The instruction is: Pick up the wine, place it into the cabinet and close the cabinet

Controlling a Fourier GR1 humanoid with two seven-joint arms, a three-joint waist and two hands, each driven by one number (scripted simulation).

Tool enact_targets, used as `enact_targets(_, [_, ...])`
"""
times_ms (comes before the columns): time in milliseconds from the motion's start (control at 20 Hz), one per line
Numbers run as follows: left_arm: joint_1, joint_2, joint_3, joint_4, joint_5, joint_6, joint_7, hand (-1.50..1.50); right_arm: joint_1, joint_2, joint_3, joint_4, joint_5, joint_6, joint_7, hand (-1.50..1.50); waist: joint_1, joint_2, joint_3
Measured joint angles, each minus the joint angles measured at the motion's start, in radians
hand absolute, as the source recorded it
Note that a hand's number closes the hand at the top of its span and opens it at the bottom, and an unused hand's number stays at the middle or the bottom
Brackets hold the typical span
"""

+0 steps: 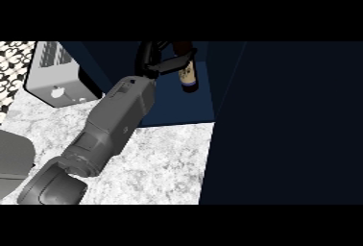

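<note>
The wine bottle point(188, 76) is dark with a tan label and a purple band. It hangs tilted inside the open dark blue cabinet point(177, 108), above the cabinet's floor. My left hand point(150, 56) reaches into the cabinet on a long grey forearm from the lower left. Its black fingers curl round the bottle's upper part and hide some of it. The cabinet door point(284, 120) stands open as a large dark panel filling the right side of the view. My right hand does not show.
A white appliance point(56, 77) with a slotted top stands on the marbled counter point(163, 163), left of the cabinet. A grey rounded shape point(10, 161) sits at the left edge. Patterned wall tiles point(14, 57) show at the top left.
</note>
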Motion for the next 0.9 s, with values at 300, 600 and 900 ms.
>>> enact_targets(300, [0.008,-0.026,-0.001,-0.025,0.003,-0.027,0.017,-1.50,0.008,-0.005,-0.022,-0.007,-0.001,-0.008,0.019,-1.50,0.027,-0.011,0.001])
enact_targets(600, [0.038,-0.033,-0.019,-0.082,0.021,-0.038,0.038,-1.50,0.024,-0.011,-0.043,-0.011,-0.003,-0.009,0.024,-1.50,0.038,-0.020,0.001])
enact_targets(900, [0.130,-0.034,-0.070,-0.193,0.069,-0.093,0.064,-1.50,0.062,-0.012,-0.030,-0.013,0.000,-0.019,0.006,-1.50,0.048,-0.030,0.001])
